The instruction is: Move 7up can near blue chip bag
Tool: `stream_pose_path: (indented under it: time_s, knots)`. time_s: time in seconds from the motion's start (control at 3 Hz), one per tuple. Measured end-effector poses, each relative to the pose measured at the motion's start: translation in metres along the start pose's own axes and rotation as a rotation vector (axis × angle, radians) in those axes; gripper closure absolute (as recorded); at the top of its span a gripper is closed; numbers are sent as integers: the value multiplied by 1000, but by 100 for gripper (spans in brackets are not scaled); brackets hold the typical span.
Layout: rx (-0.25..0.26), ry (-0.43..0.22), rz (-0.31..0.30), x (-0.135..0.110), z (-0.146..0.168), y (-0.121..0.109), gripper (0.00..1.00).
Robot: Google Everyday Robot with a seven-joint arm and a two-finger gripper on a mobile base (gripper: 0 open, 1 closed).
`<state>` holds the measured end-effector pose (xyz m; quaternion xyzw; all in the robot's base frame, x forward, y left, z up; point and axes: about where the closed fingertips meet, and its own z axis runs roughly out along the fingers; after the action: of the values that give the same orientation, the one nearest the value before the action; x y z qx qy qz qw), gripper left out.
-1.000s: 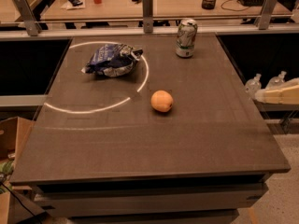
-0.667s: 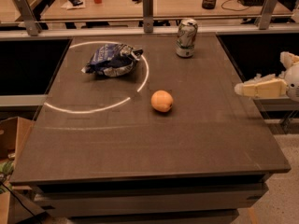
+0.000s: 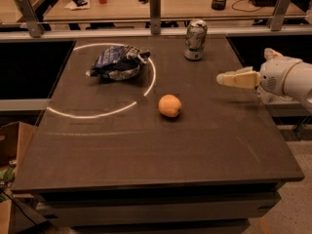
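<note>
I see the pincer (image 3: pixel 224 78) above the right edge of the bench (image 3: pixel 195 150), pointing left and holding nothing. It is spread wide open. The can (image 3: pixel 195 39) stands upright near the far edge, right of centre, well apart from the pincer. The orange (image 3: pixel 169 106) lies near mid-bench. The bag (image 3: pixel 118 63) lies toward the far left corner, inside a white arc (image 3: pixel 92 115).

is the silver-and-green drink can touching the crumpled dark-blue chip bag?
No: the silver-and-green can stands near the table's far edge, apart from the dark-blue chip bag; the gripper is over the table's right edge.
</note>
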<state>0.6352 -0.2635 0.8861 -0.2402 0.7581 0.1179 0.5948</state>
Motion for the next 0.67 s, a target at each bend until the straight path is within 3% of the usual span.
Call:
stream_pose_path:
  time_s: [0.33, 0.67]
  knots:
    - [-1, -13, 4, -8, 36, 0, 0]
    - [-19, -37, -25, -17, 94, 1, 0]
